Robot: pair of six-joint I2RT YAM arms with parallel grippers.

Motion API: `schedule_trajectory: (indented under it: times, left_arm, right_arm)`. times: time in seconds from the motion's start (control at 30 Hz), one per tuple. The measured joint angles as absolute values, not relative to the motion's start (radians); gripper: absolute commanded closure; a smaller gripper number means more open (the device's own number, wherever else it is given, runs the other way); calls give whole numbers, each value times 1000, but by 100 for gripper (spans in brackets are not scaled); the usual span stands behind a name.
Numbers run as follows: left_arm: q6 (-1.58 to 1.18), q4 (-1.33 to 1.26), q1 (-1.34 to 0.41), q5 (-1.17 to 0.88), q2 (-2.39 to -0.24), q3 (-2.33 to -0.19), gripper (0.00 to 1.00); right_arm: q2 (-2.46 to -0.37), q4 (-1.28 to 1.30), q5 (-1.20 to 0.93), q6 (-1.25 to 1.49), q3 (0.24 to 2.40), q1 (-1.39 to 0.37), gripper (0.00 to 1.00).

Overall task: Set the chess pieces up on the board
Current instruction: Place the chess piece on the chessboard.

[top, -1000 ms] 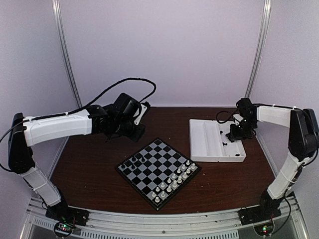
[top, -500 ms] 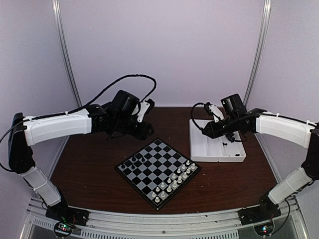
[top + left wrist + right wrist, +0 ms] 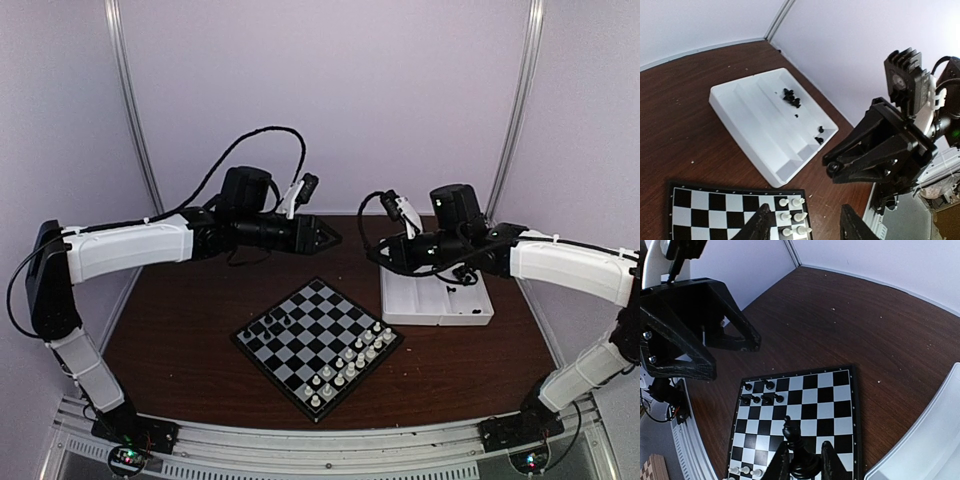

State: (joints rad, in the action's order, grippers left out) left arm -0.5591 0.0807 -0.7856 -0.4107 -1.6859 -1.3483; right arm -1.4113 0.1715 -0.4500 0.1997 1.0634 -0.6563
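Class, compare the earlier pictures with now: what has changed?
The right end effector, gripping a small black plastic chess piece, swung left from the white compartment tray towards the centre. The left end effector rose and moved right. The black-and-grey checked chessboard stayed put.

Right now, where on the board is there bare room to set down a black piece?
The middle of the board is bare, between the few black pieces near its left corner and the white pieces crowding its near-right edge. The far-left edge toward the far corner is open too. Bare table lies left of it.
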Motion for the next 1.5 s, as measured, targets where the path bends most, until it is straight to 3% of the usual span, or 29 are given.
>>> schedule_trajectory:
  times: [0.37,0.97,1.3,1.43,1.5]
  left_arm:
    - [-709,-119,-776,-584,-1742,-1340,64]
    - [-762,-187,-776,-650,-1785,-1340,69]
    - [-787,-217,-775,-673,-1795,-1340,96]
    - [-792,-218,-774,-676,-1795,-1340,100]
    - [-791,-218,-774,-677,-1795,-1340,100]
  right_arm:
    - [-1410,46,-527,292,1063,-685,84]
    - [-1444,27,-554,315,1077,-695,84]
    - [-1461,28,-561,315,1091,-701,84]
    - [-1461,28,-561,317,1091,-701,78]
    - [-1461,28,-561,317,1091,-701,67]
